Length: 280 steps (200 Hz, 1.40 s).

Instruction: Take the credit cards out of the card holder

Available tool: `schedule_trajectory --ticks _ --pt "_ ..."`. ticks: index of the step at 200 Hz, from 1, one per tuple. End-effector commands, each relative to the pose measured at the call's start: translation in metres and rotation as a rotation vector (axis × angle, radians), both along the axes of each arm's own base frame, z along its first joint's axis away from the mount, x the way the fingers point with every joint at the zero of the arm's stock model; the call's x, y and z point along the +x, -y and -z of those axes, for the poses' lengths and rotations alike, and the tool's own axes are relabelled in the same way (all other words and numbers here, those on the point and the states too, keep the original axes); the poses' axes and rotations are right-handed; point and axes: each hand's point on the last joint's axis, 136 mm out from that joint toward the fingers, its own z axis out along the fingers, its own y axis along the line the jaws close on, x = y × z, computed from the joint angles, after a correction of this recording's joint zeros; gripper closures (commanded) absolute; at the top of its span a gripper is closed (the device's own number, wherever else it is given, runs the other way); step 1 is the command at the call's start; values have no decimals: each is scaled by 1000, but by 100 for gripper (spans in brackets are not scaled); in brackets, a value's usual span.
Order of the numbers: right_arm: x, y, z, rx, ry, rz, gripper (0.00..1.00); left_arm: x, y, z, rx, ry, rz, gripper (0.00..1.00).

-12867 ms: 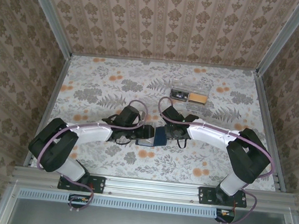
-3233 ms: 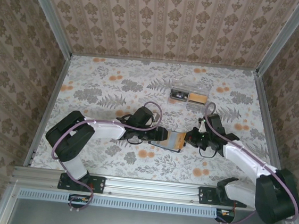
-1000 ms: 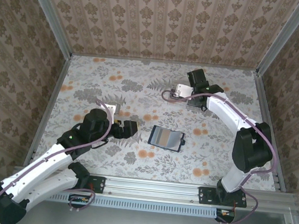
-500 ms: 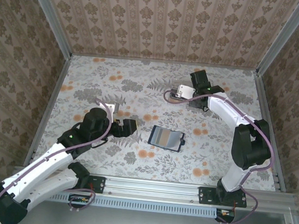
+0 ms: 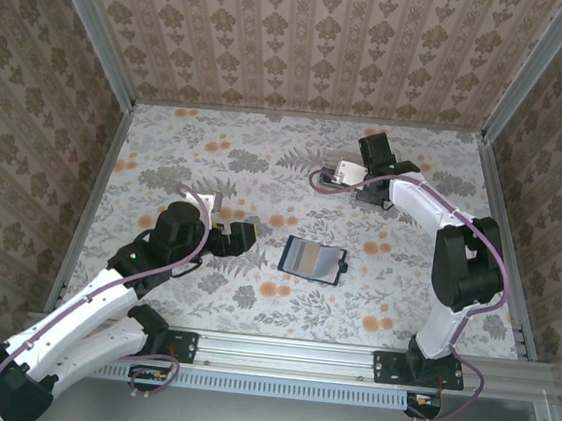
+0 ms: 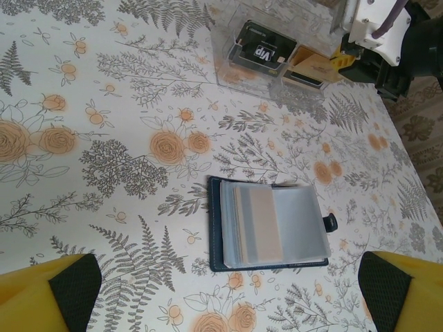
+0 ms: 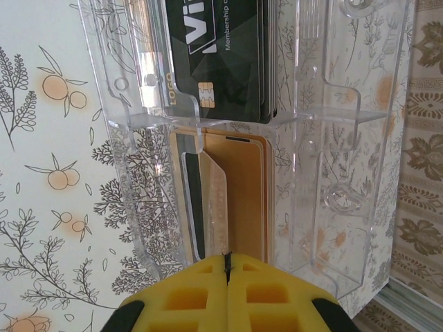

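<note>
The card holder [image 5: 314, 260] lies open on the flowered table, navy cover down, grey clear sleeves up. In the left wrist view the card holder [image 6: 270, 225] shows a tan credit card [image 6: 261, 220] still in a sleeve. My left gripper [image 5: 243, 239] hovers left of it, jaws wide apart and empty; its yellow fingertips [image 6: 52, 290] frame that view's bottom corners. At the far right, my right gripper [image 7: 227, 257] is shut on a pale credit card [image 7: 216, 200] that stands tilted in the tan compartment of the clear plastic box [image 7: 325, 138].
The clear plastic box [image 6: 270, 59] holds black cards [image 7: 214, 55] in one compartment and tan cards [image 7: 249, 187] in the other. The right arm [image 5: 431, 216] reaches over it from the right. Patterned walls and metal rails close the table in.
Over the last second the right gripper has edged slightly at the box. The left arm and card holder have barely moved. Seconds before, both grippers were at the holder.
</note>
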Motion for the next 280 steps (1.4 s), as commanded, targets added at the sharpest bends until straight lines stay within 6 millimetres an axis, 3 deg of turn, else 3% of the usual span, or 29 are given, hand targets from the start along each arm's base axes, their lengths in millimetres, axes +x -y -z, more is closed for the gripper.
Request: schedule_trajectory --ticks 1,83,161,204,240,280 --pt "8 -5 -3 36 15 1 100 0 -1 2 10 -1 6 0" --pt "16 -10 -19 59 61 -17 100 2 -1 6 9 -11 -1 0" --pt "14 7 -5 53 36 6 100 3 0 10 8 -27 2 0" --pt "15 6 -8 57 45 -2 100 4 0 12 7 -30 0 0" --pt "19 -3 -24 118 59 -3 100 4 0 13 8 -33 -4 0" --pt "20 -1 -18 99 59 -10 100 5 1 13 1 -36 -1 0"
